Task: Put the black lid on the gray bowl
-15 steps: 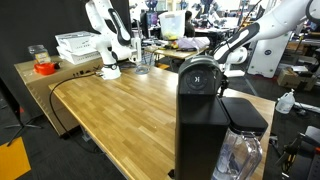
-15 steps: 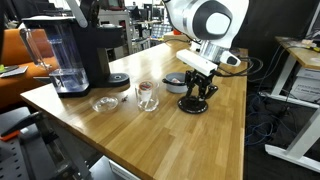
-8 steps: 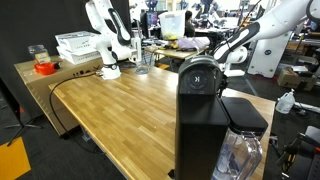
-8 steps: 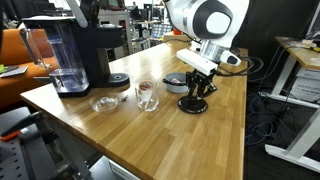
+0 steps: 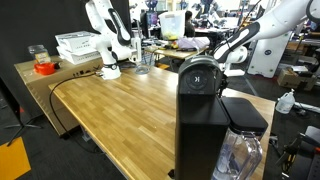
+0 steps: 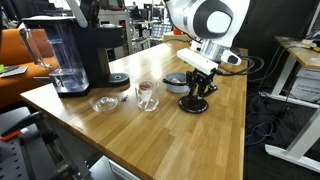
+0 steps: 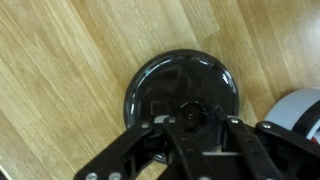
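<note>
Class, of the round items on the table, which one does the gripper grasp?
The black lid, lying flat beside the gray bowl; the gripper pinches its centre knob. The glass cup stands apart.

Robotics lab: white robot arm (image 5: pixel 103 35) at long wooden bench (image 5: pixel 110 110), second arm (image 5: pixel 238 42) behind, cluttered worktables (image 5: pixel 175 25) at back, stacked white trays (image 5: pixel 75 45) - shared open workspace.

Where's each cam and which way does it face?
Exterior view: close by the coffee machine, facing along the table; arm shows past it.
Exterior view: off a table corner, facing the arm; gripper shut on the lid.
Wrist view: straight down on the lid; gripper at bottom edge.
Shared: coffee machine in both exterior views; lid and bowl in wrist and an exterior view.
</note>
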Controlling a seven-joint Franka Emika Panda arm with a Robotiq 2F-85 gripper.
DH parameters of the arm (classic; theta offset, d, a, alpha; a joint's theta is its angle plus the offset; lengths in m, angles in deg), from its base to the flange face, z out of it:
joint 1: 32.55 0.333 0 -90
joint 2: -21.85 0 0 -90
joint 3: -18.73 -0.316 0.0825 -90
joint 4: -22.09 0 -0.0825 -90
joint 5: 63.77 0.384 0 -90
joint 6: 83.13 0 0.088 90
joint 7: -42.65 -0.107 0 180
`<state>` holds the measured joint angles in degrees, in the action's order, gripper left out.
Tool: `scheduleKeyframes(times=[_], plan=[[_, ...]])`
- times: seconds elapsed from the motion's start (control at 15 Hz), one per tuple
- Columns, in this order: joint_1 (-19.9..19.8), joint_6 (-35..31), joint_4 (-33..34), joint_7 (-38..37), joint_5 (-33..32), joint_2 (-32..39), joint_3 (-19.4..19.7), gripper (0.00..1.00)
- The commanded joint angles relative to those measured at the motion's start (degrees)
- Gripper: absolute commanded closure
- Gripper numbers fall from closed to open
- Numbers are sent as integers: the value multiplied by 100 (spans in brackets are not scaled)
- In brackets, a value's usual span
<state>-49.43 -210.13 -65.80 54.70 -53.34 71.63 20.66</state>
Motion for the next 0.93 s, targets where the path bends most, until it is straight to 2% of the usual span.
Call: scheduleKeyframes(times=[0.0,0.4,0.87], plan=[[-41,118,-43,-91,22,-150,6,92],[29,215,11,-310,-16,-353,95,92],[284,520,120,-620,-92,-597,100,92]])
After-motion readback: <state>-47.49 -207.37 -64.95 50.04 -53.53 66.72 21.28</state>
